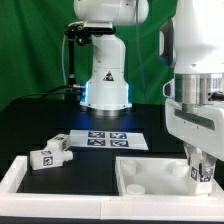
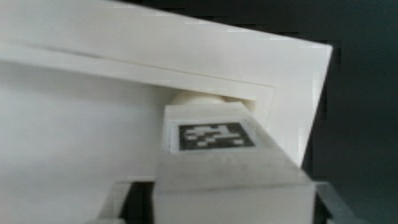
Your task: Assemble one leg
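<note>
My gripper stands over the corner of the large white tabletop panel at the exterior view's right. It is shut on a white leg with a black-and-white tag. In the wrist view the gripper holds the leg between its fingers. The leg's far end sits at a raised socket in the panel's corner. The panel fills most of that view. In the exterior view the leg is clearly visible between and below the fingers. I cannot tell how deep it sits in the socket.
Two more tagged white legs lie at the exterior view's left. The marker board lies behind the panel. A white rail runs along the front left. The robot base stands at the back.
</note>
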